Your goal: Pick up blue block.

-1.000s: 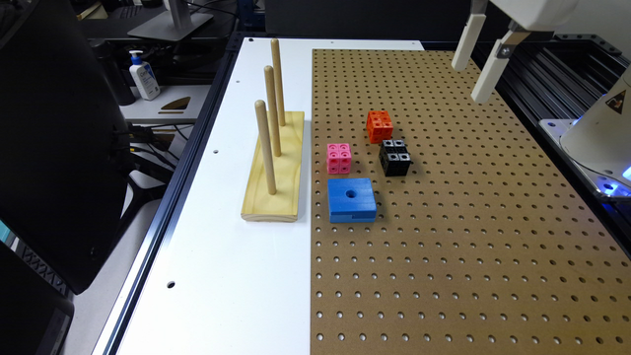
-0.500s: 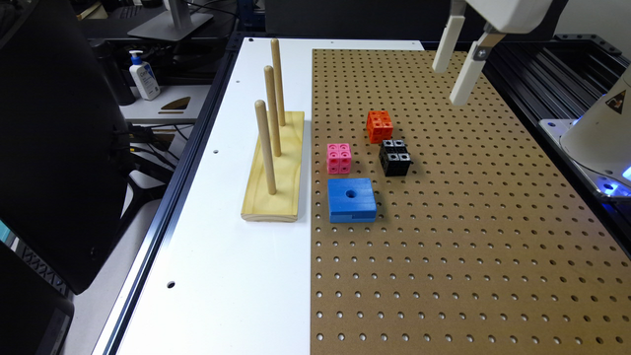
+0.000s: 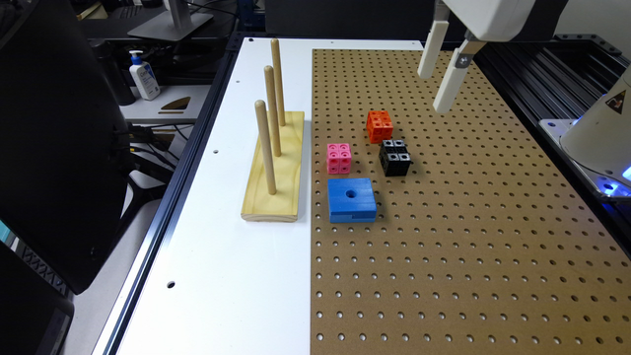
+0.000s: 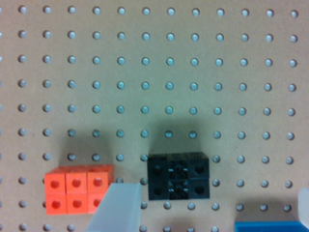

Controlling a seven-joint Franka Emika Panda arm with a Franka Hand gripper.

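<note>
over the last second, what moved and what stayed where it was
The claw travelled toward the exterior view's left, nearer the cluster of blocks, open and empty, high above the pegboard. The blue block, pink cube, orange cube, black cube and peg stand stayed put.

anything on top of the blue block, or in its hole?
Nothing sits on the blue block; its top face is bare. The centre hole looks dark and empty, though its bottom cannot be seen. The gripper hangs high above the pegboard.
</note>
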